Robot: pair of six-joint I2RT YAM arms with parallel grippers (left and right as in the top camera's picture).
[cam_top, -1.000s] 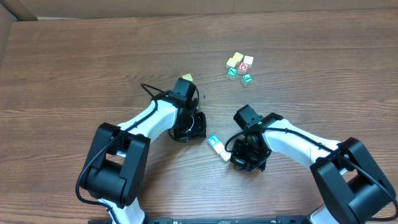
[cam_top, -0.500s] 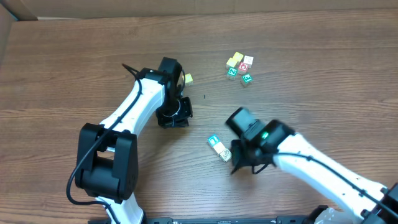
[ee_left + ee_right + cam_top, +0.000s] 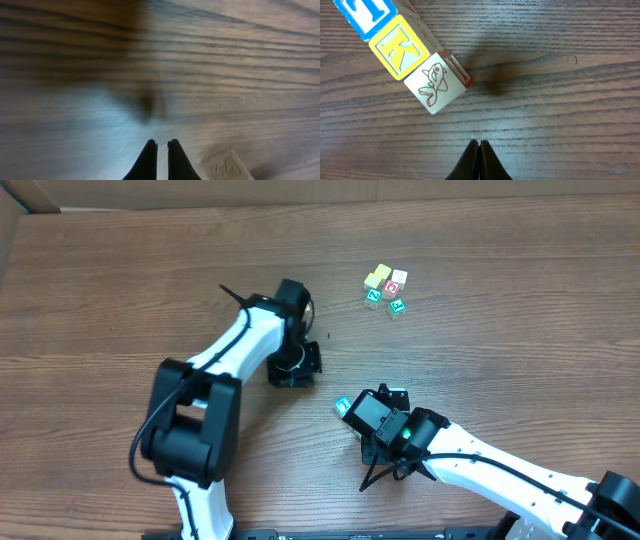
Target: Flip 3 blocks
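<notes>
Now a blue-faced wooden cube [image 3: 365, 17], a yellow-faced wooden cube [image 3: 397, 47] and a cream-white fish-printed wooden cube [image 3: 435, 85] touch in a slanted row on the brown wooden table [image 3: 560, 100]. Near the last, the right gripper [image 3: 478, 146] is closed and empty; the left gripper [image 3: 161, 147], likewise, sits well apart. Nudging one could skew its neighbours

Overhead: I look straight down from far, whole surface [image 3: 480, 260]. Left wrist: close, low past left claw [image 3: 161, 146]. Right wrist: close, down past right claw [image 3: 478, 145]; blocks [image 3: 400, 47] shared with overhead.
</notes>
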